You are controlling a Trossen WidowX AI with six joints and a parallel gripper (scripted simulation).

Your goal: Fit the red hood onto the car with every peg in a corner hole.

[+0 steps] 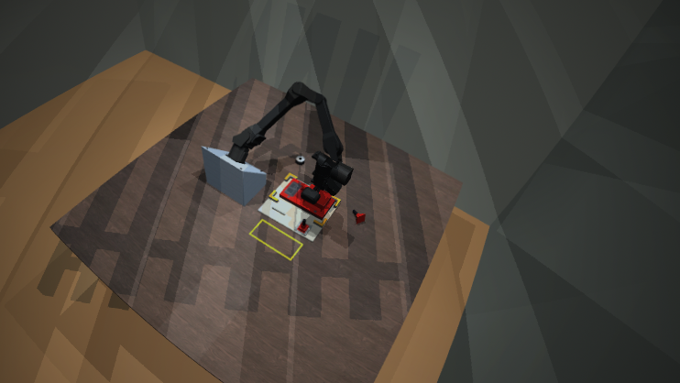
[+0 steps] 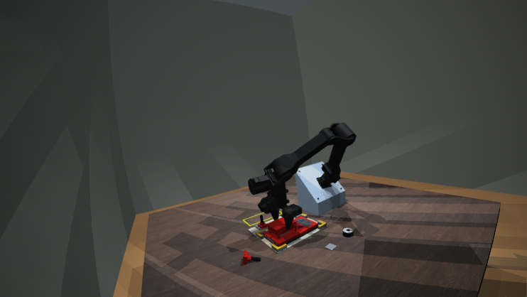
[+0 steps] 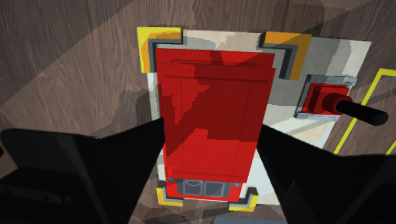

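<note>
From the top view: a black jointed robot arm [image 1: 272, 116] [image 2: 313, 147], mounted on a pale blue wedge-shaped block [image 1: 224, 176] [image 2: 307, 193], bends over a dark wood-grain table [image 1: 213, 285] [image 2: 317, 274] [image 3: 65, 65]. Its black fingers [image 1: 315, 189] [image 2: 283, 223] are over the red car hood [image 1: 326, 200] [image 2: 274, 227] [image 3: 215, 107], which is above the red chassis [image 1: 287, 184] [image 2: 311, 222] [image 3: 172, 194] in a white jig with yellow corners [image 1: 266, 209] [image 2: 254, 232] [image 3: 332, 55].

From the exterior view: the fingers stand widely apart, one on each side of the hood, pinching it. A red piece with a black stem [image 1: 359, 217] [image 2: 246, 257] lies near the jig.

From the wrist view: the fingertips meet the hood's two long sides. It covers most of the chassis; whether its holes are on the pegs cannot be told.
</note>
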